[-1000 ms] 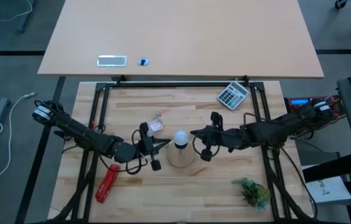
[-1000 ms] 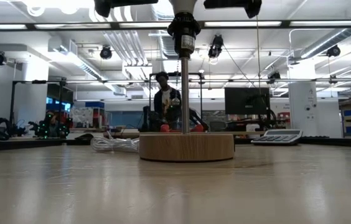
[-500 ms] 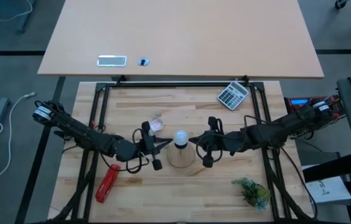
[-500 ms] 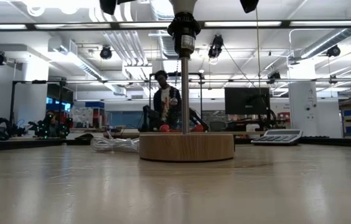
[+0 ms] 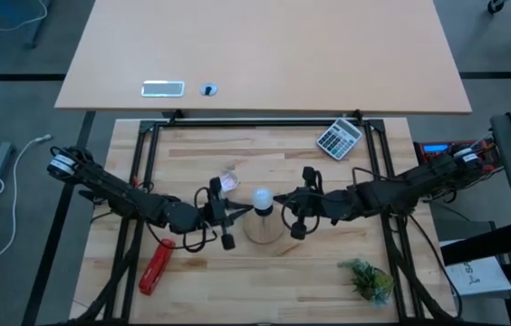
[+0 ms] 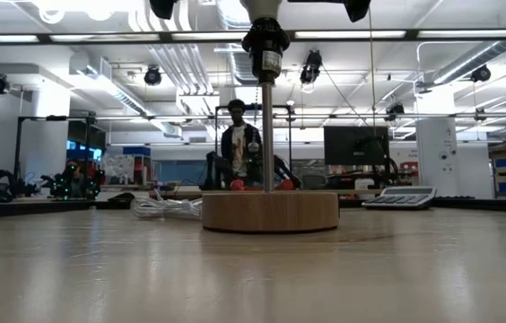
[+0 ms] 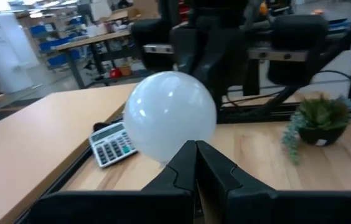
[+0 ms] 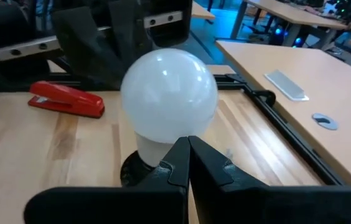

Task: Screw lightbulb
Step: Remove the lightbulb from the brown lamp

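Lightbulb [image 5: 261, 199] upright in socket on wooden disc [image 5: 264, 230]. Left claw [image 5: 237, 214] and right claw [image 5: 280, 200] flank it, tips together. Best turned gently, axis vertical, avoiding cross-threading.

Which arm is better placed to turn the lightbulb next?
It is close, since both flank the lightbulb. The left gripper seems slightly nearer; the right gripper sits just opposite. Both have fingers closed together and not gripping.

Wooden table [image 5: 237, 281], round base [image 5: 264, 228], stapler [image 5: 155, 267], calculator [image 5: 339, 138], plant [image 5: 368, 280]
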Controlling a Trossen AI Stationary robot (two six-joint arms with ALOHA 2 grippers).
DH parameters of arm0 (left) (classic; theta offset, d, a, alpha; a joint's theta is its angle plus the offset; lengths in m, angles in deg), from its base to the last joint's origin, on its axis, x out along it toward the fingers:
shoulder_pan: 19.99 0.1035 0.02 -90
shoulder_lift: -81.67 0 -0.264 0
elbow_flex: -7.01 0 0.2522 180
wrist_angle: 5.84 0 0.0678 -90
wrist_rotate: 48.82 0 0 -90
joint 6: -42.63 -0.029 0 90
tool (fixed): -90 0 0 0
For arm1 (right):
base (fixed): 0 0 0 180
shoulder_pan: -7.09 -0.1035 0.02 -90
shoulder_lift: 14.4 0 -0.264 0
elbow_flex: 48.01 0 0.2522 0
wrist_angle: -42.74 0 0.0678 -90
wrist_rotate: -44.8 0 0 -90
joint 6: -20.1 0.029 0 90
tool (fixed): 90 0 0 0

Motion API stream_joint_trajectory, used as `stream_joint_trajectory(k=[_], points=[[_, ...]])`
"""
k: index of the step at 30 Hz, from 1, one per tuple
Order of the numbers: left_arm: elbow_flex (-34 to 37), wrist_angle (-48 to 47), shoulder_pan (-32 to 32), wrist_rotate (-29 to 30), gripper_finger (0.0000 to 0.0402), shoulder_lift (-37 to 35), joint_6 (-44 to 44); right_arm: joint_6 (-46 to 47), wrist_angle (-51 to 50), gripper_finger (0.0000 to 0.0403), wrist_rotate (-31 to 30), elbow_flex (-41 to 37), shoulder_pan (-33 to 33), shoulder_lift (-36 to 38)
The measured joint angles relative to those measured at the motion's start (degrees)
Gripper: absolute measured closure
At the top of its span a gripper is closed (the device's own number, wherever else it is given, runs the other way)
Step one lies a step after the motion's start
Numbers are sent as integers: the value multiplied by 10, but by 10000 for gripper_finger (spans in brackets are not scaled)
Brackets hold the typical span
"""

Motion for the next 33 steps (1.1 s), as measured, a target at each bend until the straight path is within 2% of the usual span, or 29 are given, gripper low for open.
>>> stream_joint_trajectory(k=[6,19,23,29,33], points=[[0,1,0,-8,402,0,-2,-13,6,403,-6,0,3,-4],[0,-18,-24,104,402,0,-14,-5,-11,403,-22,0,-8,10],[0,-13,-12,99,402,0,-15,1,-10,403,-18,0,-16,11],[0,4,9,51,402,8,-15,0,4,403,-9,0,-19,11],[0,8,11,45,401,16,-25,0,4,403,2,0,-19,11]])
